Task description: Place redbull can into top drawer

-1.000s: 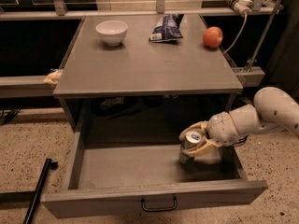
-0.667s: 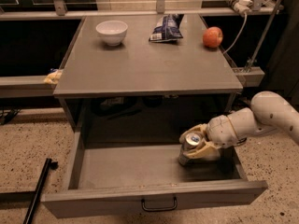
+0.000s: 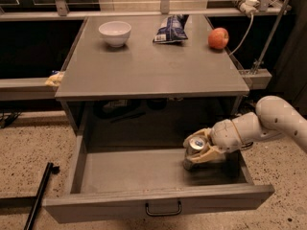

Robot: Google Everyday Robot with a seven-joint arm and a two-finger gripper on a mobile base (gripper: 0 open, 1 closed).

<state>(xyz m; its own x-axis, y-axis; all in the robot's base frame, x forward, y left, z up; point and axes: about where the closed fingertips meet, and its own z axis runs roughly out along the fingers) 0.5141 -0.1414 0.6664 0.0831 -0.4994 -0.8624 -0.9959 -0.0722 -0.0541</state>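
The top drawer is pulled wide open below the grey table, its dark loop handle at the front centre. The redbull can stands upright inside the drawer at its right side, silver top and tab facing up. My gripper reaches in from the right, with its pale fingers opening around the can's sides. The can's lower end is at or just above the drawer floor; I cannot tell which.
On the tabletop sit a white bowl, a blue snack bag and a red apple. A black pole lies on the floor at the left. A cable hangs at the back right.
The gripper and can have shifted slightly down and left inside the drawer. The grip on the can is loosening.
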